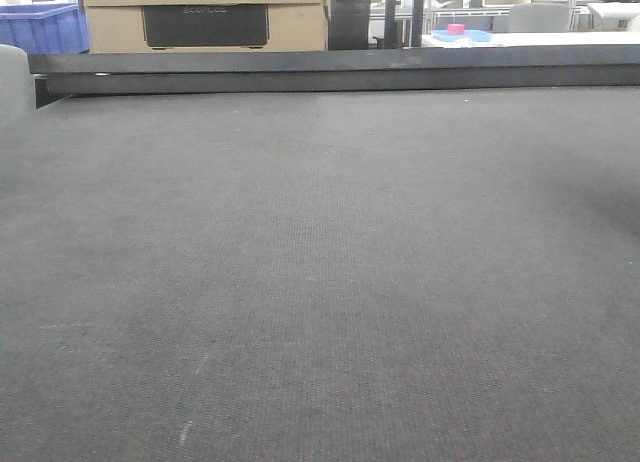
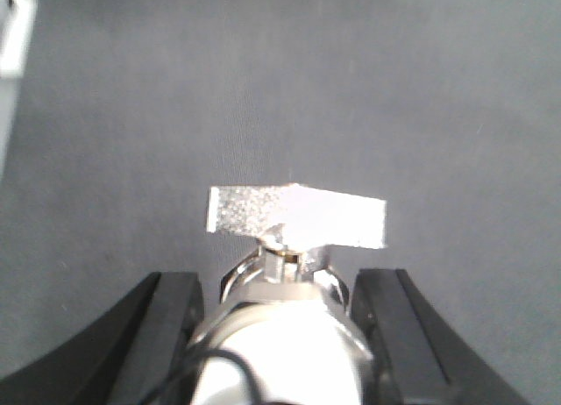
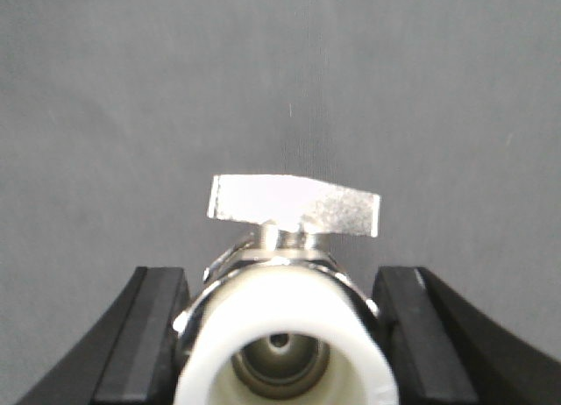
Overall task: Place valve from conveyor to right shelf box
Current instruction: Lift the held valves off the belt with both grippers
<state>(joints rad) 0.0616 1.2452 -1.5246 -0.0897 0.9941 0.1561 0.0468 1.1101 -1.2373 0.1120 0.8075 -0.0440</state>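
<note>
Faintly lettered panel [image 1: 205, 25], claws [image 2: 280, 280] [image 3: 282, 273] gripping valves [image 2: 298, 216] [image 3: 294, 203]

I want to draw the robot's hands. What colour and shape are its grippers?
Both look alike. The left gripper and right gripper each have two matte black fingers, with flat inner faces and outer sides flaring wider toward the camera.

Tally: one conveyor, two valves, two grippers, a few things behind the belt.

One conveyor [image 1: 320, 282] fills the front view. Behind it stand one blue bin [image 1: 40, 27], two stacked cardboard boxes [image 1: 110, 27] and one pink object [image 1: 456, 28] on one blue tray [image 1: 478, 36]. Each wrist view shows one valve, one at the left gripper [image 2: 276, 282] and one at the right gripper [image 3: 280, 278]. Each gripper shows two black fingers [image 2: 171, 313].
</note>
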